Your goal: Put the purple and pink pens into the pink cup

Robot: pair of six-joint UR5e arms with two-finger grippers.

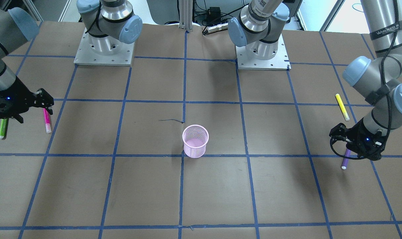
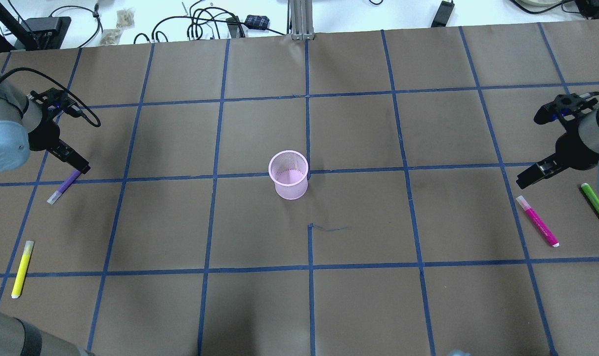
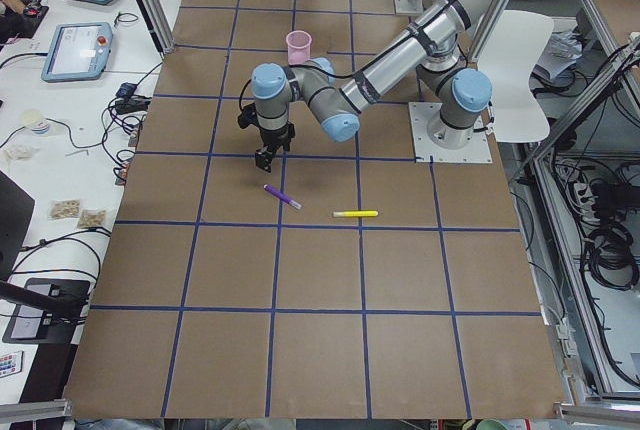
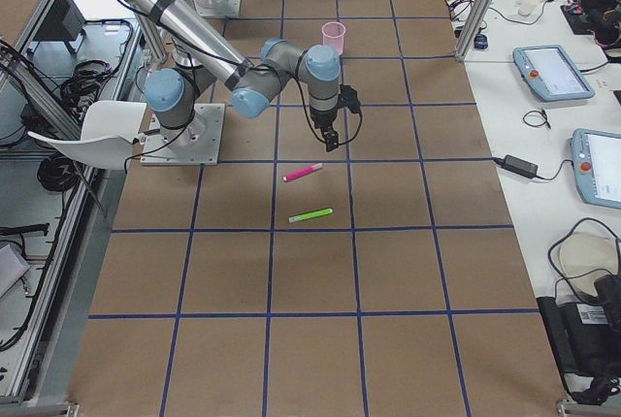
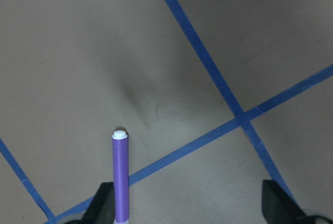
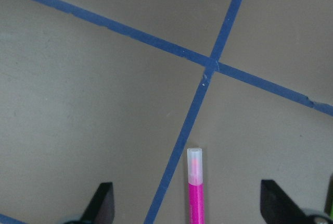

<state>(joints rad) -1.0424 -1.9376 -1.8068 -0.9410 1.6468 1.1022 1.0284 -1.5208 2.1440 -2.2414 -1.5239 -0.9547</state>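
The pink mesh cup (image 2: 289, 174) stands upright at the table's middle, apart from both arms. The purple pen (image 2: 62, 187) lies flat at the left. My left gripper (image 2: 74, 160) is open over its far end. In the left wrist view the purple pen (image 5: 120, 177) lies between the fingertips, close to the left one (image 5: 104, 203). The pink pen (image 2: 537, 221) lies flat at the right. My right gripper (image 2: 532, 175) is open over its far end. In the right wrist view the pink pen (image 6: 194, 187) lies midway between the fingers (image 6: 101, 203).
A yellow pen (image 2: 22, 268) lies near the left edge, closer to the robot than the purple pen. A green pen (image 2: 597, 207) lies beside the pink pen at the right edge. Blue tape lines grid the brown table cover (image 2: 359, 222).
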